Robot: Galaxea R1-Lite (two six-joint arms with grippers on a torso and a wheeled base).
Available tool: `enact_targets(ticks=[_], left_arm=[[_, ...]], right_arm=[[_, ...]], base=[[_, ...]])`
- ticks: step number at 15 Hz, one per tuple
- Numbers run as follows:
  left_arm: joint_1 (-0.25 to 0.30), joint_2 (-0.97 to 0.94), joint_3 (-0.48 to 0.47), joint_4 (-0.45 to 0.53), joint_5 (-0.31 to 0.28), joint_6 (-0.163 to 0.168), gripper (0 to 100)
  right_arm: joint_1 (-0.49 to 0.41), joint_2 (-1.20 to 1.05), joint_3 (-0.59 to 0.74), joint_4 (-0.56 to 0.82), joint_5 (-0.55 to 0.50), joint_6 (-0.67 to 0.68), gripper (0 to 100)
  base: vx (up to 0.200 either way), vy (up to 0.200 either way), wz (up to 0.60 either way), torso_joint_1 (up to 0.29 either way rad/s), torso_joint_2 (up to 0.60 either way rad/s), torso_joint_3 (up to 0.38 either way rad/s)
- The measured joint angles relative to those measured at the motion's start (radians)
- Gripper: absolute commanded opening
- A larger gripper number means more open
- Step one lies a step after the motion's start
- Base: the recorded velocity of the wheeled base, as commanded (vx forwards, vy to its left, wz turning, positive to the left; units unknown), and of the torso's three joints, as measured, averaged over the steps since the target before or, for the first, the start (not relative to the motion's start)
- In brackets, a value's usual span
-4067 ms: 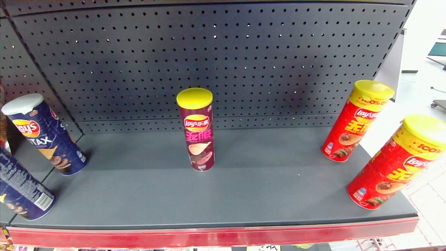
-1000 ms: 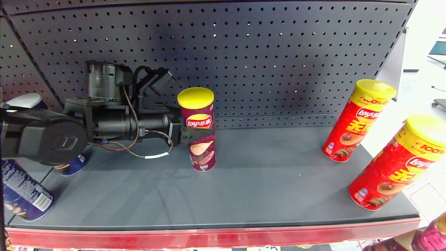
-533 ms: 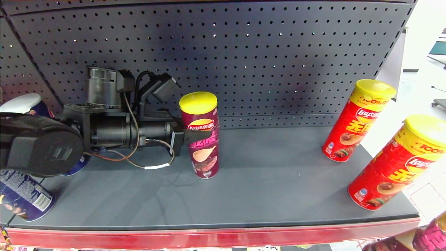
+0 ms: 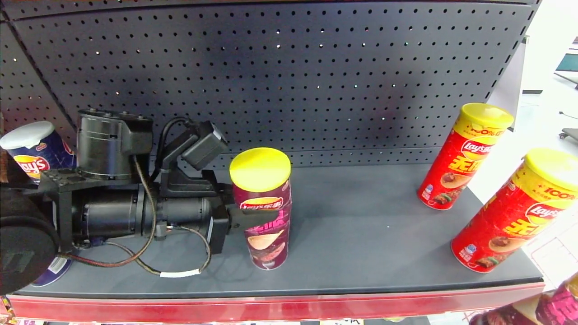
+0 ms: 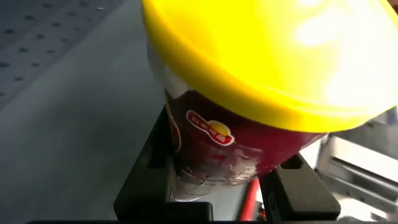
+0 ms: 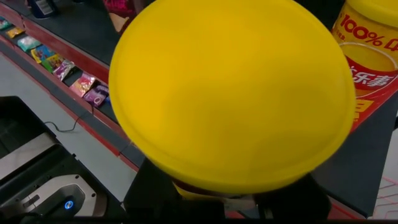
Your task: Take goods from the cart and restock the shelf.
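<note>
Item: maroon cylindrical cardboard crisp can [image 4: 267, 241] [image 5: 217, 140], glossy printed wall, smooth yellow plastic lid [image 4: 259, 169] [image 5: 273, 56]. It stands upright at mid-shelf, near the front edge. Whether its base touches the deck cannot be told.

Held by: left gripper [image 4: 259, 217] [image 5: 217, 186], which comes in level from the left. Its flat black fingers [image 5: 149, 174] are clamped on opposite sides of the can's upper wall, just under the lid.

Support: dark grey matt metal shelf deck [image 4: 361, 234], closed at the front by a glossy red edge strip [image 4: 271, 307] and at the back by a dark perforated metal back panel [image 4: 316, 67].

Open room: a broad bare stretch of deck lies to the can's right. Behind the can, bare deck runs back to the panel.

Neighbours: two red cans with yellow lids, one at the rear right [image 4: 465, 155] and one at the front right corner [image 4: 512, 212] [image 6: 367, 50], both well apart from the held can. A blue can with a white lid [image 4: 31, 153] stands at the far left, behind the arm.

Second item: a second maroon can [image 4: 537, 309], its round yellow lid [image 6: 230, 93] smooth, sits below the shelf's front right corner. The right gripper [image 6: 224, 199] has its black fingers closed on either side of it.
</note>
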Motion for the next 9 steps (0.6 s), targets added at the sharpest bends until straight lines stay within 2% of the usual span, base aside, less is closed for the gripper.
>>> enact_targets(ticks=[9], left_arm=[[-0.036, -0.062, 0.057, 0.003, 0.009, -0.005, 0]], right_arm=[[0.0, 0.0, -0.002, 0.0, 0.0, 0.0, 0]], base=[[0.0, 0.0, 0.0, 0.0, 0.0, 0.0]])
